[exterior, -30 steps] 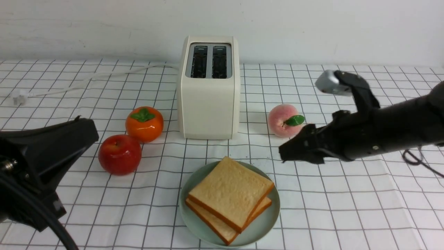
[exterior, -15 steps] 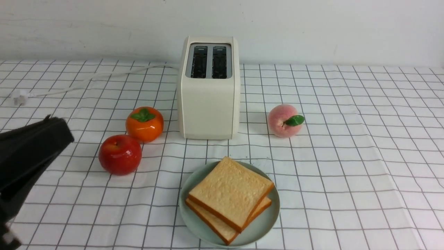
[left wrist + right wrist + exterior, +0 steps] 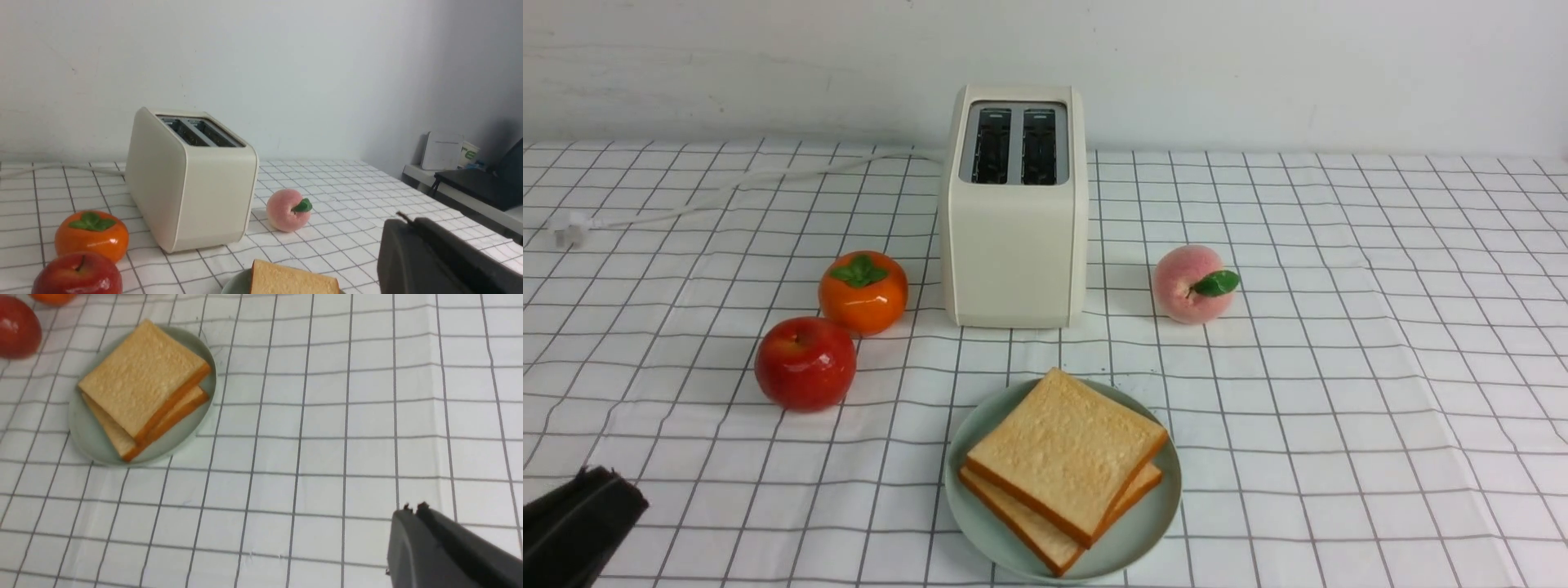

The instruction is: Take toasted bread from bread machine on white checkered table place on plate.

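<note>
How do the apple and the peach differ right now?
The apple is glossy deep red and sits left of the bread machine; the peach is matte pale pink, right of it. The peach carries a green leaf; the apple shows none. Both rest on the white checkered table.

A glossy red apple [image 3: 805, 363] sits touching a shiny orange persimmon with a green leafy cap [image 3: 863, 291]. Well apart to their right lies a fuzzy pink peach with one green leaf [image 3: 1192, 283]. A plain white wall [image 3: 1258, 65] stands behind.
</note>
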You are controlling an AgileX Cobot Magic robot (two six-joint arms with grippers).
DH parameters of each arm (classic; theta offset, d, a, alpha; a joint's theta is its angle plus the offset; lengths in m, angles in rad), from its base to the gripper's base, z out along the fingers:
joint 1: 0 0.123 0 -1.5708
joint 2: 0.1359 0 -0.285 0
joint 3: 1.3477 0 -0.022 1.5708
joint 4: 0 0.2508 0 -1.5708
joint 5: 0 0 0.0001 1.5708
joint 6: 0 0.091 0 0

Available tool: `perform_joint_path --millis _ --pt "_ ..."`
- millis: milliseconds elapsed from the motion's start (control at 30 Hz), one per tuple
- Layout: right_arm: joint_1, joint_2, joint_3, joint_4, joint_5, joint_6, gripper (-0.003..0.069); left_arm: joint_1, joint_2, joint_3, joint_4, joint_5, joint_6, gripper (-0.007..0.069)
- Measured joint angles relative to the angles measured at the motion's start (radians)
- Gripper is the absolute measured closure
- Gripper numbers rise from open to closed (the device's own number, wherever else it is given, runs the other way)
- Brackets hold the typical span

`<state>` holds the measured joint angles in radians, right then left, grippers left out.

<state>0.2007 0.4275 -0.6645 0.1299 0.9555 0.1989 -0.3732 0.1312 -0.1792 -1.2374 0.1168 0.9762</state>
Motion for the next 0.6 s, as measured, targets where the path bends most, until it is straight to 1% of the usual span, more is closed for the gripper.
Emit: perform_joint_path --millis 100,500,567,600 --pt "0.000 -0.002 0.051 0.001 -0.053 0.011 0.0666 0.000 0.000 0.017 0.000 0.000 0.000 0.0637" --pt "0.000 -0.002 0.112 -0.005 -0.058 0.017 0.0658 0.000 0.000 0.019 -0.001 0.000 0.000 0.0636" --pt "-0.024 -0.029 0.121 -0.022 -0.085 0.016 0.0659 0.000 0.000 0.019 -0.001 0.000 0.000 0.0634" --pt "-0.047 -0.052 0.136 -0.021 -0.125 -0.003 0.0659 0.000 0.000 0.019 -0.001 0.000 0.000 0.0633"
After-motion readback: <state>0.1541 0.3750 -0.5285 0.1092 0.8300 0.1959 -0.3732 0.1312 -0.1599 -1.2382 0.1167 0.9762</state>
